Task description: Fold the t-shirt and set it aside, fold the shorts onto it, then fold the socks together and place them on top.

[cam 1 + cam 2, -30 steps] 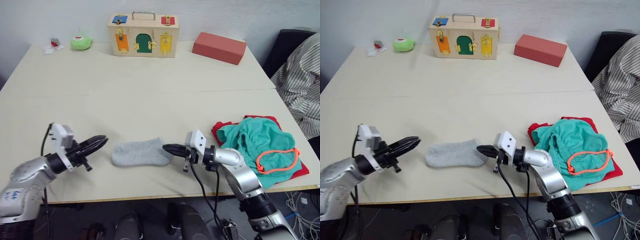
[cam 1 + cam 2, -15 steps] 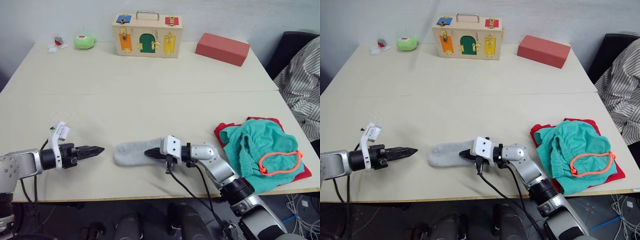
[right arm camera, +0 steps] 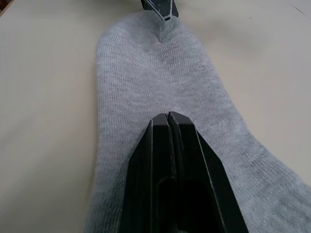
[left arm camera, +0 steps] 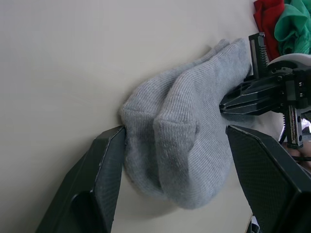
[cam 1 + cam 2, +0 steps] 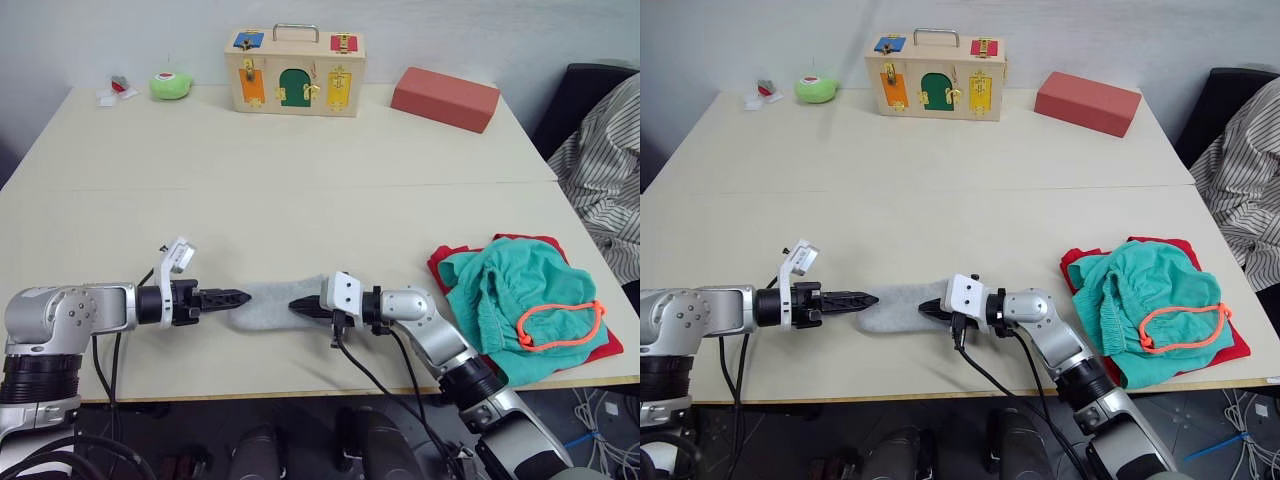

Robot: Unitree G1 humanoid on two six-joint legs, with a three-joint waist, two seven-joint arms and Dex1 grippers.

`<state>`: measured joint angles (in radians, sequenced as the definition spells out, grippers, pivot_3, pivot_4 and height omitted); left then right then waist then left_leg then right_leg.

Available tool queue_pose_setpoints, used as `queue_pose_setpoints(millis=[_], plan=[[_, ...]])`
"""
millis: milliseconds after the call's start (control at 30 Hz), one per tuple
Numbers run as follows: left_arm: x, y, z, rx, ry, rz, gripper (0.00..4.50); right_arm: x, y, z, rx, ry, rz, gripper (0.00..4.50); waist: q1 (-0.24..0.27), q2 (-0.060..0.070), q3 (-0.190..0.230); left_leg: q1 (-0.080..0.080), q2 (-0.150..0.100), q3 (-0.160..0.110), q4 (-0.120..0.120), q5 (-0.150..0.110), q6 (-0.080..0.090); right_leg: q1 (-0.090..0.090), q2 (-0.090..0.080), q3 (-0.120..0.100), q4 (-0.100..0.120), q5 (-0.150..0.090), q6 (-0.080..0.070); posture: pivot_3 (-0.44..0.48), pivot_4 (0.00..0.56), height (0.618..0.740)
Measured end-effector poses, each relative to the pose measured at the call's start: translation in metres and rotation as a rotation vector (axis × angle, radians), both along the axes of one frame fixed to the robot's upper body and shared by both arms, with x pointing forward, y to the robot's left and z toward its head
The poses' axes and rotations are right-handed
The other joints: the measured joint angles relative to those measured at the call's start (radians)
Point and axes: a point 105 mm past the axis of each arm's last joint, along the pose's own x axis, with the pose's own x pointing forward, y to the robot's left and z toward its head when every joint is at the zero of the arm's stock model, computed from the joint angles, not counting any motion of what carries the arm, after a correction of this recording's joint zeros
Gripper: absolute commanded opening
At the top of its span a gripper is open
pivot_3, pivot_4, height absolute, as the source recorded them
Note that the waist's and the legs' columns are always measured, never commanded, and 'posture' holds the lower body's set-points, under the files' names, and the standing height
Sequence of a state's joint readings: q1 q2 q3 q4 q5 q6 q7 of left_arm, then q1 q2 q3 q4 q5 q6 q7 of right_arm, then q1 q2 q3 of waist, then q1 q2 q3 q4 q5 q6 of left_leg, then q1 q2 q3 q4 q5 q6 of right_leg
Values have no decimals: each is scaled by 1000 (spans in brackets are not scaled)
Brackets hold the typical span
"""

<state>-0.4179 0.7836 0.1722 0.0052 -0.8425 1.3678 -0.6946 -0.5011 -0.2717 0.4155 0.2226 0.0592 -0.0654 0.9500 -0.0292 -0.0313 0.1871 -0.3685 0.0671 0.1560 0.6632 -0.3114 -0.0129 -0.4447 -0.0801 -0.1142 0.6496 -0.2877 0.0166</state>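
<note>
Left gripper [image 4: 170,160] jaws spread wide around the socks [image 5: 275,303] at lower centre; right gripper [image 5: 303,307] clenched on top. Shorts [image 5: 510,290] already piled on t-shirt [image 5: 447,262], lower right; stacking remains.

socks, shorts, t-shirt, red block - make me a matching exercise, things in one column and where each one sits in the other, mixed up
Things:
1. socks
2. shorts
3. t-shirt
4. red block

Places:
A. bottom of the pile at the table's right edge
B. far side of the table, right of the wooden latch box
C. near edge of the table, between the left gripper and right gripper
D. bunched on top of the red garment

Pairs: 1-C, 2-D, 3-A, 4-B
</note>
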Motion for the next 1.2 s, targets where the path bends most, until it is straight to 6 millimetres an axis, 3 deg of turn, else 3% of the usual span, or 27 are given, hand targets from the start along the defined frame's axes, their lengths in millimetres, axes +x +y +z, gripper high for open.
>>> queue_pose_setpoints(millis=[100, 367, 433, 567, 767, 933, 1200], plan=[[-1, -5, -1, -14, 11, -16, 2885, 0, 0, 0, 1, 1, 0, 0, 0, 0, 0, 0, 0, 0, 0, 0, 0, 0, 0, 0, 0, 0, 0, 0, 150, 740], [-2, -12, 0, -54, 27, -50, 390, 0, 3, 0, 8, 1, -1, 0, -2, 0, 0, 0, 0, 0, 0, 0, 0, 0, 1, 0, 0, 0, 0, 0, 150, 740], [0, -13, 5, -67, 4, -62, 26, 0, 3, 0, 8, 0, -2, 0, -1, 0, 0, 0, 0, 0, 0, 0, -1, 0, 1, 0, 0, 0, 0, 0, 150, 740], [-2, -18, 20, -103, -49, -124, 26, 0, 2, 0, 9, 1, -4, 0, -2, 0, 0, 0, 0, 0, 0, 0, -1, 0, 1, 0, 1, 0, 0, 0, 150, 740], [0, -51, 49, -104, -163, -291, 26, 1, 1, 0, 11, 3, -15, 0, 0, 0, 0, 0, 0, 0, 1, 1, -1, 0, 1, 1, 2, 0, 0, 0, 150, 740], [6, -84, 35, -115, -148, -371, 26, 1, 1, 2, 9, 7, -25, 0, -2, 0, 0, 0, 0, 0, 1, 1, -1, 0, 2, 1, 2, 0, 0, 0, 150, 740], [17, -101, 21, -114, -156, -375, 26, -3, -19, 9, -101, -3, -66, 0, 1, 0, 0, -1, 0, 0, 2, 2, -1, -1, 2, 1, 2, 0, -1, 0, 150, 740]])
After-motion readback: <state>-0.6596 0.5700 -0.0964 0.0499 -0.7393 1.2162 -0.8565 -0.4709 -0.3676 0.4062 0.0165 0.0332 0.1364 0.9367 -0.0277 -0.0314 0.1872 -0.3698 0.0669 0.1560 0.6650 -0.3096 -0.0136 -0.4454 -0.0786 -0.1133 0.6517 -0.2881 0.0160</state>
